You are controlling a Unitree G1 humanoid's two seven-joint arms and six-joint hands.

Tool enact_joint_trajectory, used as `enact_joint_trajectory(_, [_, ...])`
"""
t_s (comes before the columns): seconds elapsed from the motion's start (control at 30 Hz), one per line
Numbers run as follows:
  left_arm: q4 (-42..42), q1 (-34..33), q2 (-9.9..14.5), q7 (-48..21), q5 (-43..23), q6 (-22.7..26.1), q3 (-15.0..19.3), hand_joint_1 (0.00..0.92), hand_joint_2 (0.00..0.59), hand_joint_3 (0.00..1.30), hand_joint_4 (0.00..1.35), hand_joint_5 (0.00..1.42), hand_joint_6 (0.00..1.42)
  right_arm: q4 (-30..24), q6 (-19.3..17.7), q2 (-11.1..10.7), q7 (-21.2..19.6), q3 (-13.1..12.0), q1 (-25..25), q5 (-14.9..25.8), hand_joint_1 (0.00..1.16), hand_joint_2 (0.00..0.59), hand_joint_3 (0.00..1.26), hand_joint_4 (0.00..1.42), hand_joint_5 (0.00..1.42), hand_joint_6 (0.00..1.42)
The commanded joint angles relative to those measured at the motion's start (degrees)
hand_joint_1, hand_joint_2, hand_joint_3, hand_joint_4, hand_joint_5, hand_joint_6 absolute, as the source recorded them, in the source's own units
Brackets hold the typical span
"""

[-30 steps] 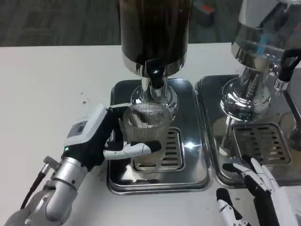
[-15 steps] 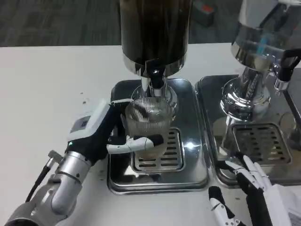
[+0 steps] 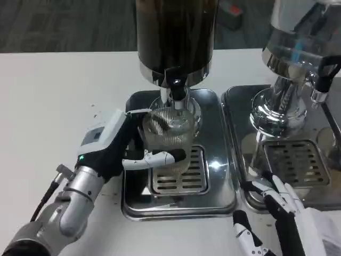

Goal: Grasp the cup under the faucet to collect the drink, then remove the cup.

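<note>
A clear ribbed cup [image 3: 166,133] stands upright over the drip grate [image 3: 178,173], right below the black faucet [image 3: 177,90] of the dark drink dispenser [image 3: 175,37]. My left hand [image 3: 125,149] grips the cup from its left side, with fingers [image 3: 154,158] wrapped across its front. A dark fingertip shows near the cup's rim. My right hand [image 3: 279,218] hangs with fingers spread at the lower right, near the front edge of the second tray, holding nothing.
The cup's steel drip tray [image 3: 213,197] sits mid-table. To the right, a second steel tray [image 3: 319,186] carries a chrome dispenser [image 3: 290,80] with a black-handled tap [image 3: 325,69]. White tabletop [image 3: 53,106] stretches to the left.
My left hand has moved the cup slightly farther back. My right hand has drifted slightly leftward.
</note>
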Motion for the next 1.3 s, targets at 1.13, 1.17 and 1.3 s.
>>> enact_joint_trajectory(1.13, [-1.4, -0.7, 1.1, -2.2, 0.6, -1.5, -3.9, 0.166, 0.057, 0.27, 0.58, 0.74, 1.15, 2.2, 0.6, 1.0, -0.8, 1.4, -2.1, 0.5, 0.26, 0.445, 0.29, 0.10, 0.12, 0.32])
enact_joint_trajectory(1.17, [-1.6, -0.6, 1.2, -2.2, 0.5, -1.6, -3.8, 0.166, 0.056, 0.27, 0.57, 0.74, 1.13, 2.2, 0.6, 1.0, -0.8, 1.4, -2.1, 0.5, 0.26, 0.446, 0.29, 0.10, 0.12, 0.32])
enact_joint_trajectory(1.3, [-2.2, -0.4, 1.6, -2.5, 0.3, -1.8, -3.5, 0.164, 0.056, 0.26, 0.56, 0.73, 1.11, 2.5, 0.6, 0.9, -0.7, 1.4, -2.4, 0.7, 0.26, 0.446, 0.30, 0.10, 0.13, 0.32])
